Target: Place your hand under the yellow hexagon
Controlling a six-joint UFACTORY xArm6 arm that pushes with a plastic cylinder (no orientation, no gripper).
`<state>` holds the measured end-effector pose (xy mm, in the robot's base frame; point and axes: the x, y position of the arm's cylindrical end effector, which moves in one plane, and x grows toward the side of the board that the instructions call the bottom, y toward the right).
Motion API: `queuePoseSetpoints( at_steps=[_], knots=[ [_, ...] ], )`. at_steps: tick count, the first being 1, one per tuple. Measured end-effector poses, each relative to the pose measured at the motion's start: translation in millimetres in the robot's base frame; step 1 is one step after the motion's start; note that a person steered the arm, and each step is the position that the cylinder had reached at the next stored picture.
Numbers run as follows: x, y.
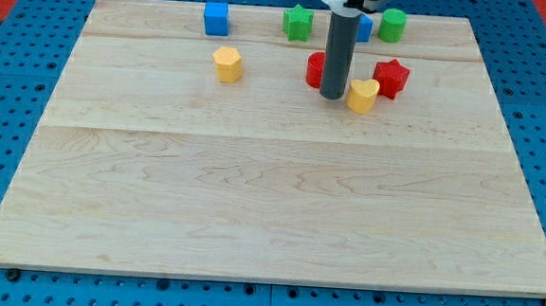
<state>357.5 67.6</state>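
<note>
Wooden counter [270, 200] on blue pegboard [13, 61], dark rod with no jaws to read, my tip [332, 96] touching yellow heart [362, 95], yellow hexagon [227, 64] well apart at far left, red star [391, 77] right of heart.

red block [314, 69]: partly hidden behind the rod [337, 53]; shape cannot be told
blue block [364, 27]: only a sliver shows at the rod's right side; shape unclear
rod's mount: cut off by the view's top edge
yellow heart-like block [363, 95]: left edge possibly touching my tip [332, 96]; contact not clear
</note>
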Motion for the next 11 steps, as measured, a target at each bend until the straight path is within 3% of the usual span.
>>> queuePoseSetpoints(
  at_steps=[4, 7, 9, 11],
  knots=[
    [22, 99],
    [26, 40],
    [57, -31],
    [42, -116]
  ],
)
